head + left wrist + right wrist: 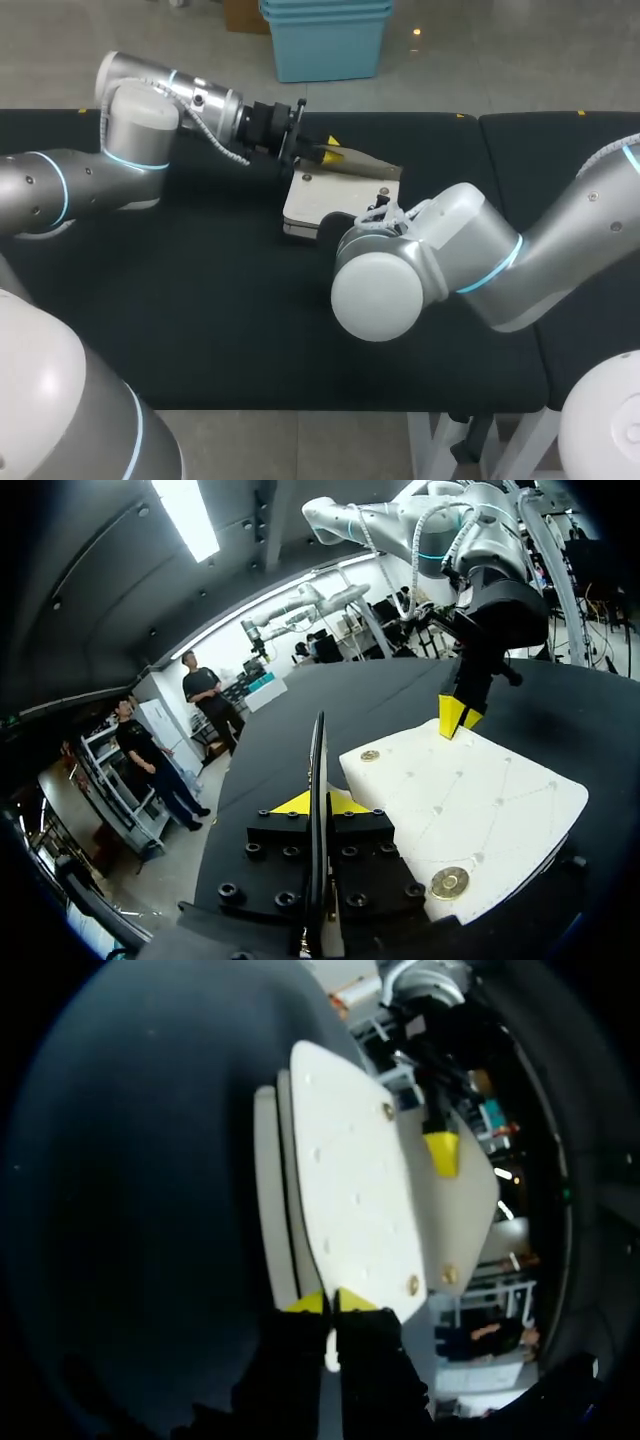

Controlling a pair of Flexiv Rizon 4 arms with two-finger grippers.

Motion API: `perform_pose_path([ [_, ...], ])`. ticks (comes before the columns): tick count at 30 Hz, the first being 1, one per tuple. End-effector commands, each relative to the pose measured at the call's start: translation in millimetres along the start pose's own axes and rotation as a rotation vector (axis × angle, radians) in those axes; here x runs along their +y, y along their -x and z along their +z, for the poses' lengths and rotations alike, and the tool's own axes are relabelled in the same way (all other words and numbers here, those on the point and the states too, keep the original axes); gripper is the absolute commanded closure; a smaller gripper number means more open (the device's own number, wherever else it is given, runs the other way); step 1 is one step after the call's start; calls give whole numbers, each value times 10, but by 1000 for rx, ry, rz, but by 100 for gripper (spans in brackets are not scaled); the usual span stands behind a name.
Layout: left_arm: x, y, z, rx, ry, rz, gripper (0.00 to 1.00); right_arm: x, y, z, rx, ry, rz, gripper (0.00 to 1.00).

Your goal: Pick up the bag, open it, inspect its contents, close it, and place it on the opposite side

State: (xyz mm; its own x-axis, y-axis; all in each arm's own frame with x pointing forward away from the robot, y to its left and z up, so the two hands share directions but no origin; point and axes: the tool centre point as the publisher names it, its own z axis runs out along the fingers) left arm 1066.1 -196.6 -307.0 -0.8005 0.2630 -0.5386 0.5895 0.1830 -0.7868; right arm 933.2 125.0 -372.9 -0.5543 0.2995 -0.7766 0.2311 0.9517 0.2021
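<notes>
The black table (200,330) carries a cream bag (308,200) near its middle, between the left arm (80,185) and the right arm (470,260). The left gripper (322,802) is clamped on the bag's raised flap (365,168), seen edge-on between its fingers. The right gripper (330,1302) is pinched on the bag's opposite edge. Brass snaps (450,883) stud the cream panel.
</notes>
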Motion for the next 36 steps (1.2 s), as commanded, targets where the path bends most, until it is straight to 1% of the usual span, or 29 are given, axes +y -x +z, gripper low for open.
perform_pose_path([
  [1, -20, -186, 19, -50, 4, 69, 100, -39, -49, 13, -44, 77, 1, 100],
  [3, -24, -232, 31, -52, 10, 110, 100, -39, -49, 13, -44, 77, 1, 100],
  [4, -28, -251, 35, -50, -5, 112, 100, -39, -49, 13, -44, 77, 1, 100],
  [9, -50, -308, 11, -53, -24, 169, 100, -39, -49, 13, -44, 77, 1, 100],
  [11, -47, -349, -2, -47, -42, 183, 100, -39, -49, 13, -44, 77, 1, 100],
  [20, 15, -558, 15, -26, -89, 271, 100, -39, -49, 13, -44, 77, 1, 100],
  [24, 56, -638, 42, -13, -84, 302, 100, -39, -49, 13, -44, 77, 1, 100],
  [31, 92, -650, 39, -25, -82, 316, 100, -39, -49, 13, -44, 77, 1, 100],
  [33, 82, -639, 18, -36, -69, 314, 58, -39, -49, 13, -44, 77, 1, 100],
  [34, 73, -628, 7, -40, -69, 313, 51, -39, -49, 13, -44, 77, 1, 100],
  [35, 49, -603, -20, -55, -71, 307, 28, -39, -49, 13, -44, 77, 1, 100],
  [36, 25, -587, -37, -62, -70, 306, 10, -39, -49, 13, -44, 77, 1, 100],
])
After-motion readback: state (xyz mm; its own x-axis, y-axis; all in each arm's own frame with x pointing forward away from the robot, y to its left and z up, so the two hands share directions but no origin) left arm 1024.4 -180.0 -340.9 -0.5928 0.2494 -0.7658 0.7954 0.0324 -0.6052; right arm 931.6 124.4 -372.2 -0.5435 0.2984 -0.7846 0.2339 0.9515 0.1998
